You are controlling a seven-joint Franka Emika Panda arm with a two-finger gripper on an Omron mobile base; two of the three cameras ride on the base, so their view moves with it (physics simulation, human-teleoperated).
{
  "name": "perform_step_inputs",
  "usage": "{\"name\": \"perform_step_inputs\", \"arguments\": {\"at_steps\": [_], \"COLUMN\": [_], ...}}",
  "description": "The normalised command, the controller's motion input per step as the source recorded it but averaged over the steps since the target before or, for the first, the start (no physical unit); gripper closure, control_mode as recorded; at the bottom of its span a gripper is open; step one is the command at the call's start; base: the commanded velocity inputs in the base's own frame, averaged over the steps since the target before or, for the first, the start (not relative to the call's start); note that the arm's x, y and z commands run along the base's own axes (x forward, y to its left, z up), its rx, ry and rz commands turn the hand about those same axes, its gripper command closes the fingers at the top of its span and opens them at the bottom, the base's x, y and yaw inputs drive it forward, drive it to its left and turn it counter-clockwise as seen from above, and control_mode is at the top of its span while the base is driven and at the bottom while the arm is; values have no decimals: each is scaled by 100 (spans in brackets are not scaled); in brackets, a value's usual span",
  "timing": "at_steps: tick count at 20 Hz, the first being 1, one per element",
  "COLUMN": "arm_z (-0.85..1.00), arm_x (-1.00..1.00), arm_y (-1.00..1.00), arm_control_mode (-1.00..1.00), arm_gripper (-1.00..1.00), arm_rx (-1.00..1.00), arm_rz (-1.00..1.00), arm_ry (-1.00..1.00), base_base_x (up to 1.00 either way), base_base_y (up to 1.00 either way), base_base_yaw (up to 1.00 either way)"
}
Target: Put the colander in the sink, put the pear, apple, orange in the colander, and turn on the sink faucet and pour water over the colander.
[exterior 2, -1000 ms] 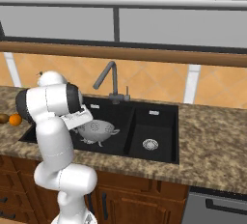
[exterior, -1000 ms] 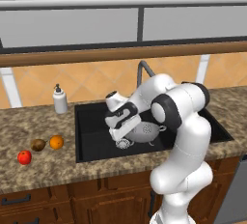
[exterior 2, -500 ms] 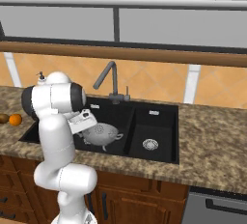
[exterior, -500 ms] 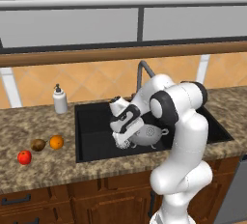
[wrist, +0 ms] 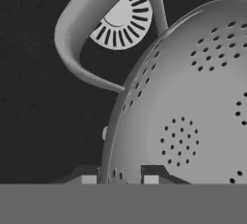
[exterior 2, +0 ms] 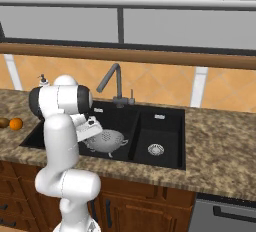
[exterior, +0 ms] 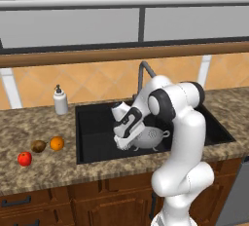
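A: Where is the colander point(exterior: 151, 138) sitting?
B: Inside the sink's point(exterior: 92, 122) large basin, the gripper point(wrist: 117, 177) pinching its rim with narrow jaws.
A: Risk?
B: I'm guessing it's tilting; opening now could tip it, and 3 fruits are waiting on the counter point(exterior: 29, 127).

One colander point(exterior: 151, 138), one apple point(exterior: 24, 159), one pear point(exterior: 38, 146), one orange point(exterior: 57, 143), one sink faucet point(exterior 2: 113, 85), one soap bottle point(exterior: 60, 101), two sink point(exterior 2: 172, 163) basins.

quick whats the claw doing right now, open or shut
Claw: shut on the colander rim, with the colander down in the sink.
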Motion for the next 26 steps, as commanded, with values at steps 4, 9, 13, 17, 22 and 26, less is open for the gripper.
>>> {"name": "perform_step_inputs", "arguments": {"at_steps": [4, 9, 13, 17, 22, 26], "arm_z": [-26, -6, 0, 0, 41, 66], "arm_x": [15, 4, 1, 6, 0, -27], "arm_y": [0, 0, 1, 11, 45, 50], "arm_control_mode": [-100, -100, -100, -100, -100, -100], "arm_gripper": [100, -100, -100, -100, -100, -100], "arm_rx": [0, 0, 0, 0, 0, 0], "arm_rz": [0, 0, 0, 0, 0, 0], "arm_ry": [-1, -1, 0, 0, 0, 0], "base_base_x": [0, 0, 0, 0, 0, 0], "base_base_y": [0, 0, 0, 0, 0, 0], "base_base_yaw": [0, 0, 0, 0, 0, 0]}}
